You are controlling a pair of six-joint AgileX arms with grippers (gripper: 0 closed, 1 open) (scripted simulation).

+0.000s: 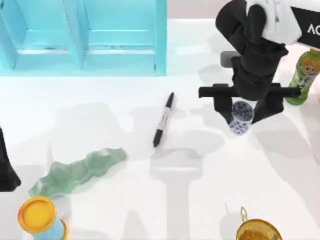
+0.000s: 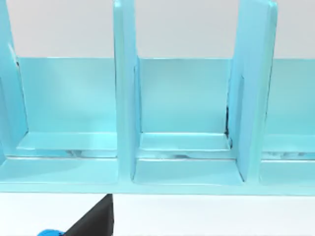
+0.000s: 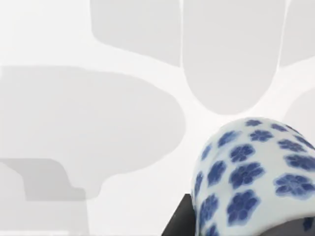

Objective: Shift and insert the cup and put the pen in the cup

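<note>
**Cup in the right arm's grip, pen waiting mid-desk**

Lower edge of the top view: yellow-capped blue cylinder (image 1: 41,220) at lower left, gold trophy (image 1: 257,231) at lower right, crumpled green sheet (image 1: 77,172) just above the cylinder. Left arm (image 1: 7,167) parked at the left edge, fingers barely visible, cannot tell their state; its wrist camera faces the blue shelf.

Centre of frame: pen (image 1: 163,120) flat on the white desk (image 1: 200,170), lying on a slant, clear of everything.

Upper right: right gripper (image 1: 242,115) over the cup (image 1: 241,118). Fingers sit either side of the cup, narrowed onto its body, pinching it. Right wrist view has the flowered cup wall (image 3: 251,172) close in, a dark finger (image 3: 179,219) against it. Cup seems tilted in the grip; whether it clears the desk, cannot tell.

Just right of the cup: green bottle (image 1: 303,77). Far, upper left: blue shelf (image 1: 85,35) with open compartments.

Risks, as judged:
- Rounded glazed wall, grip on the side only — cup may slip or rotate if swung fast.
- Bottle close by; a wide swing of the arm could knock it.
- Cup set down tilted would tip, leaving no upright mouth for the pen.
</note>
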